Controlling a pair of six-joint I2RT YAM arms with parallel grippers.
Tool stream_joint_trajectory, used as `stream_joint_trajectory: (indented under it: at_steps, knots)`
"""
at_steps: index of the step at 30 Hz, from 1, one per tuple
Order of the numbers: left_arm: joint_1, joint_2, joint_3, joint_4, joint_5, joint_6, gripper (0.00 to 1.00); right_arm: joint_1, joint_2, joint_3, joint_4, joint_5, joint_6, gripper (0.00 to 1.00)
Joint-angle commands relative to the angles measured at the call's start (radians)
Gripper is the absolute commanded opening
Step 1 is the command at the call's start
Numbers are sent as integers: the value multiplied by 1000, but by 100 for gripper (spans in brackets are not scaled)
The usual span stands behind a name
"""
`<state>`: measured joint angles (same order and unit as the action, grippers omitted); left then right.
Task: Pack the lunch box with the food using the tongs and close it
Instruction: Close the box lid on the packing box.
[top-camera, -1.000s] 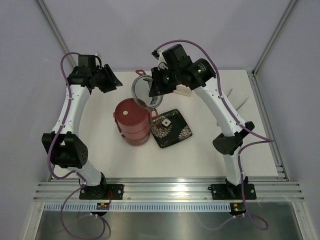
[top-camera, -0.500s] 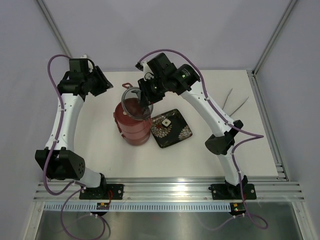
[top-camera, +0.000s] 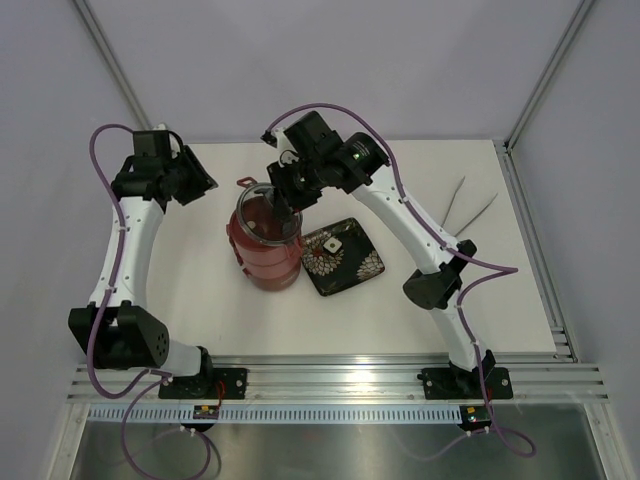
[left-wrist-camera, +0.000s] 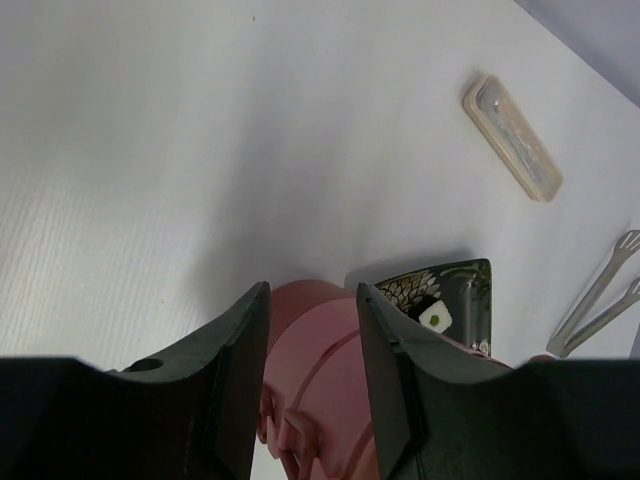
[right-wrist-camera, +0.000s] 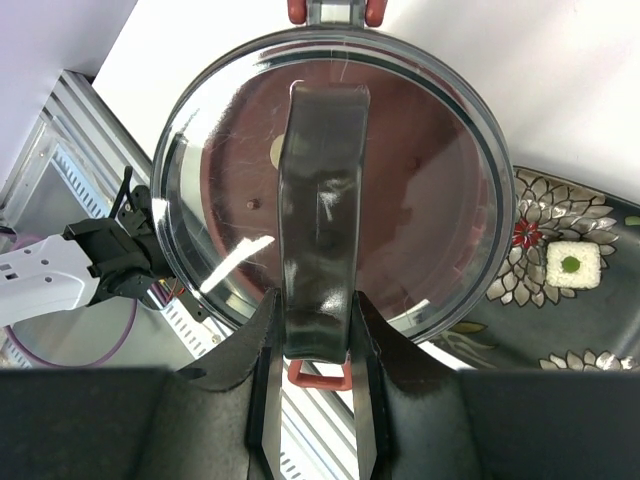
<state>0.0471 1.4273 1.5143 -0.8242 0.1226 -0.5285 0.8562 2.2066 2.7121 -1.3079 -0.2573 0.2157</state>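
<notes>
So that the lid (right-wrist-camera: 430, 190) can seat level on the stack (top-camera: 268, 268), the right claw (right-wrist-camera: 314, 320) clamps its handle (right-wrist-camera: 320, 190) from above, while the left claw (left-wrist-camera: 312, 298) hangs apart, empty.

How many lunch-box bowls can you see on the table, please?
3 bowls, stacked in one tower left of the plate, beneath the lid held by the right gripper. None stands elsewhere in view; the lid partly hides the tiers.
</notes>
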Motion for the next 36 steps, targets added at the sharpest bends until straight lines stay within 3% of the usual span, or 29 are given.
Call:
stream_joint_trajectory:
  at_steps: [1,7,17,36]
  knots:
    - [5,-5,-112,72,55,-4,43,10,22,46,42,0,-13,0]
    - [2,1,-296,217,187,-71,42,18,27,43,47,24,-10,0]
    - [-1,18,-439,373,336,-116,40,23,48,37,61,30,-9,0]
    - [-33,33,-468,416,370,-149,38,41,42,-21,125,-11,2,4]
